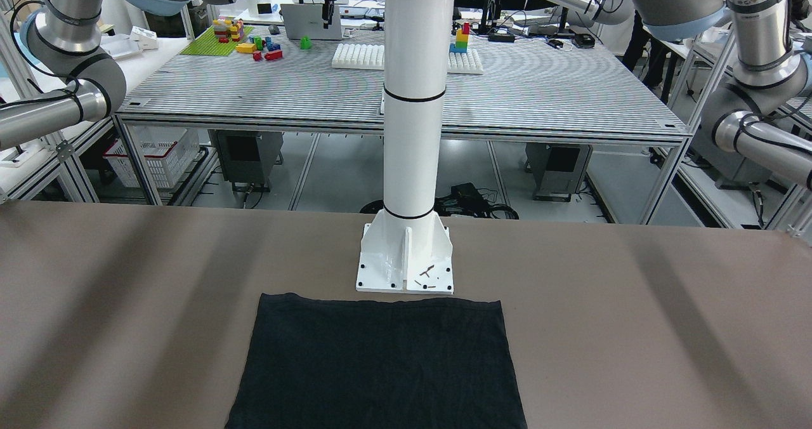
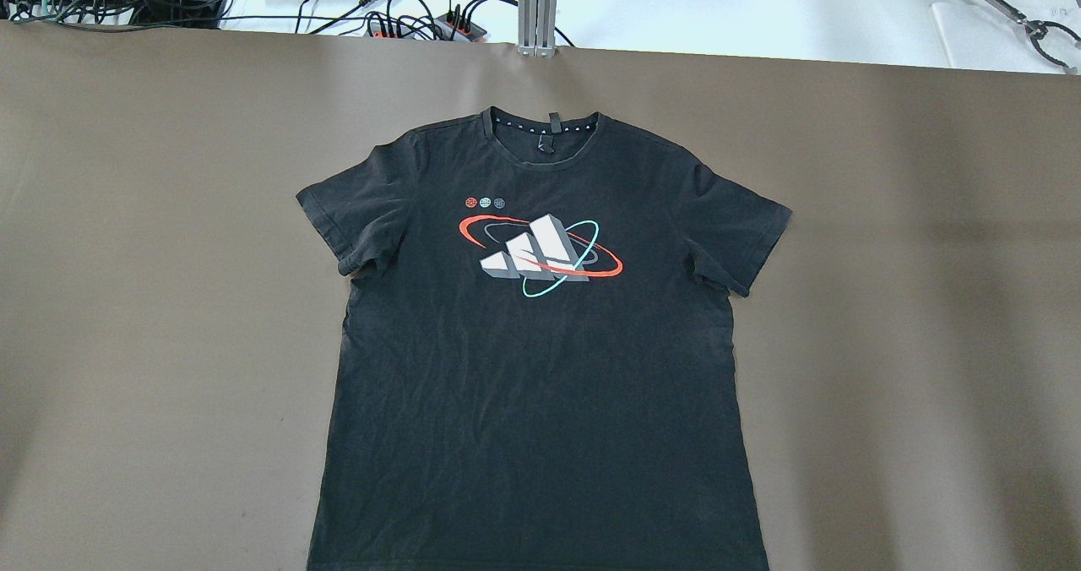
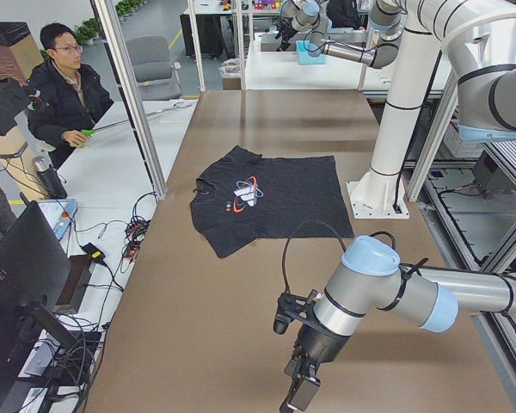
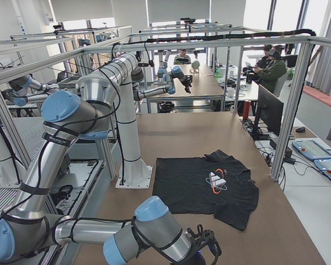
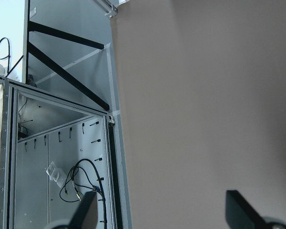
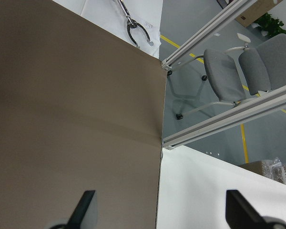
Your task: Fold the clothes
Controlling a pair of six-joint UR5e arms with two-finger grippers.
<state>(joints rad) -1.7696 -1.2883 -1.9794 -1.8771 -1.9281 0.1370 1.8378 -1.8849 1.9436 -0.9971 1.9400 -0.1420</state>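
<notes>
I read the left gripper [image 5: 162,212] as spread wide, with nothing between its jaws. It hangs over the left end of the bench [image 2: 127,301], well apart from the T-shirt [image 2: 540,385]. I read the right gripper [image 6: 162,210] as likewise spread and empty, above the bench's right end; its wrist camera takes in the far right corner. The black T-shirt lies flat, front up, at the middle of the bench. Its hem lies at the near edge, just beside the base plate [image 1: 406,270] of the white pole [image 1: 412,131]. Farther out, the print [image 2: 540,250] sits across the chest, and both short sleeves are spread sideways. The collar [image 2: 545,132] points toward the far edge and stops short of it.
</notes>
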